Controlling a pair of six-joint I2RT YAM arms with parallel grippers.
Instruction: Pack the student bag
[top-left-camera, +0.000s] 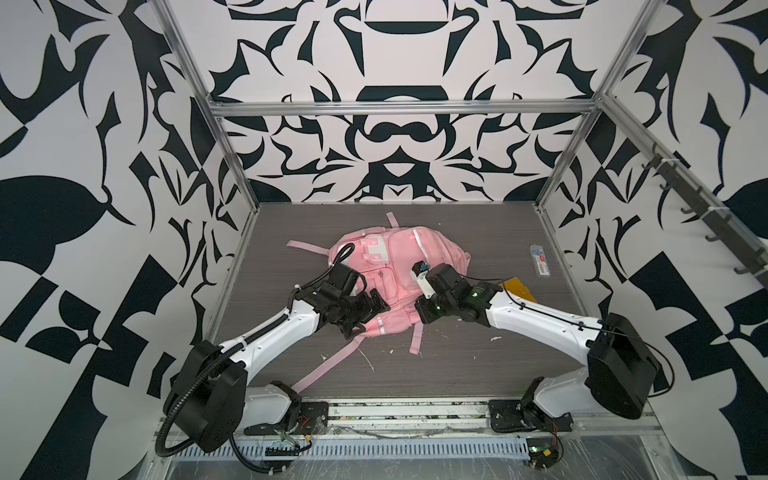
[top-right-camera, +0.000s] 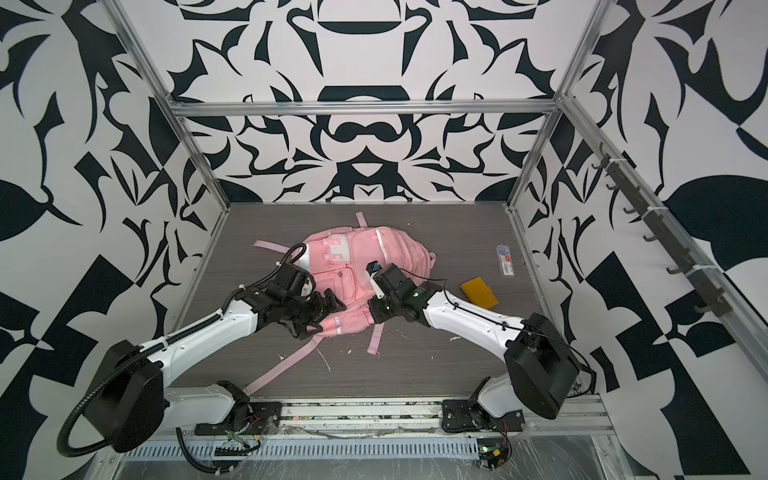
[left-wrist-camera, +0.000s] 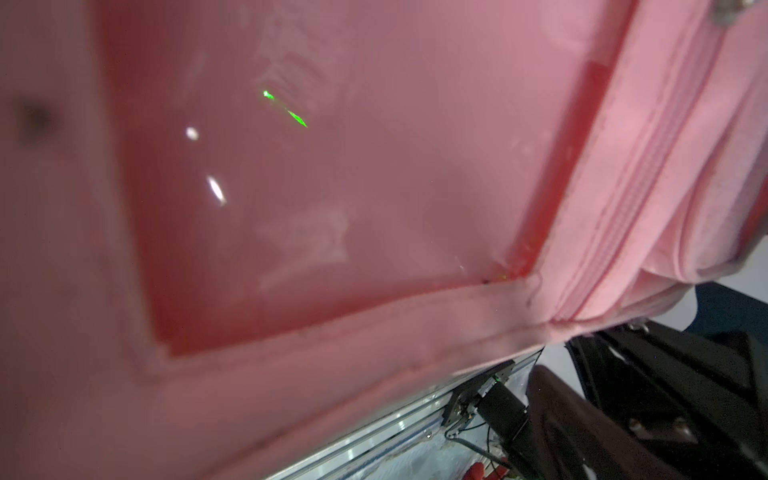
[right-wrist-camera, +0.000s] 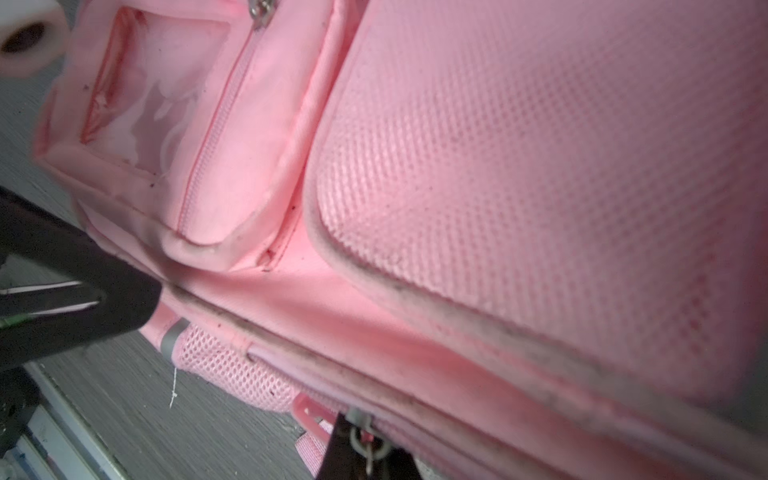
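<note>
The student bag (top-left-camera: 399, 257) (top-right-camera: 361, 253), a pink backpack, lies flat on the grey table with its front pockets up in both top views. My left gripper (top-left-camera: 368, 316) (top-right-camera: 322, 313) hovers open over the bag's near left part, nothing between its fingers. One of its black fingers (right-wrist-camera: 83, 270) shows in the right wrist view. The left wrist view is filled by the bag's clear window pocket (left-wrist-camera: 332, 187). My right gripper (top-left-camera: 422, 318) (right-wrist-camera: 365, 453) is at the bag's near edge, shut on a metal zip pull (right-wrist-camera: 365, 440) of the main zip.
A yellow wallet-like case (top-right-camera: 478, 293) (top-left-camera: 517, 286) lies right of the bag, partly under the right arm. A clear flat packet (top-left-camera: 540, 259) (top-right-camera: 507, 259) lies near the table's right edge. Pink straps (top-left-camera: 328, 370) trail toward the front rail. Metal frame posts ring the table.
</note>
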